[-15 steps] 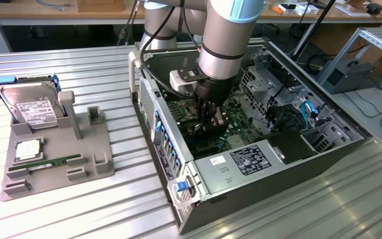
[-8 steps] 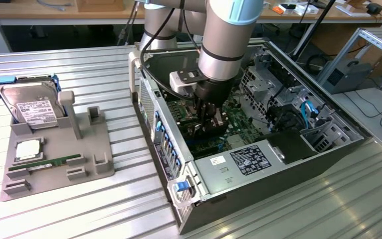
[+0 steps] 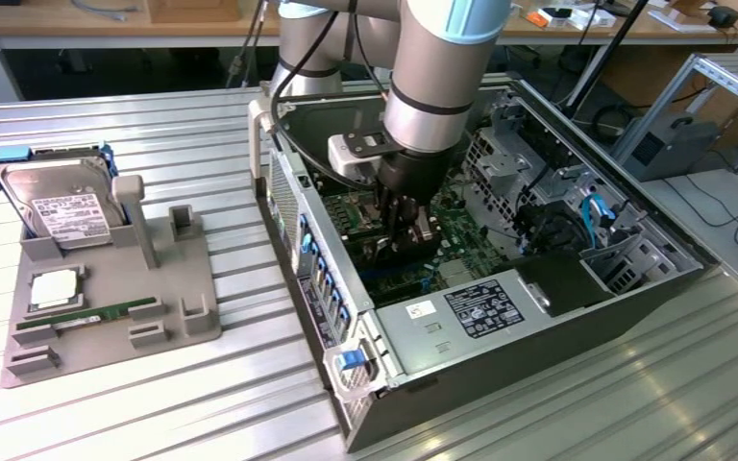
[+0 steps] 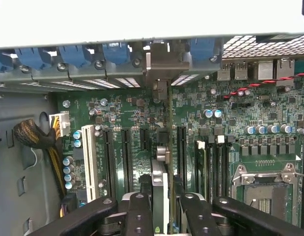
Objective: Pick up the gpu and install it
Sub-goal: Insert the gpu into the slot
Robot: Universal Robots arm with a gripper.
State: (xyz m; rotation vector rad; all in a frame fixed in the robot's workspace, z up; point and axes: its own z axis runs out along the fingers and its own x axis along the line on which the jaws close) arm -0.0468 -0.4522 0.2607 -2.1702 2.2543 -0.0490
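Inside open case (image 3: 626,288), pincer (image 4: 161,206) clamped on gpu (image 4: 164,162), card held edge-on between fingers (image 4: 139,211). Gpu straight below pincer, long axis parallel to slots (image 4: 181,147) on motherboard (image 4: 230,123), bracket end toward rear wall. Card edge at slot level; whether seated, cannot tell.

This is a robotics lab or electronics workshop. A ribbed metal bench (image 3: 151,384) carries an opened desktop computer case (image 3: 498,327) with its motherboard (image 4: 230,132) exposed, and at nine o'clock a grey parts fixture (image 3: 112,298) holding a hard drive (image 3: 61,197). An industrial robot arm (image 3: 440,67) reaches into the case. At twelve o'clock stand wooden desks (image 3: 87,24) with cables, and at two o'clock an aluminium frame (image 3: 696,91).
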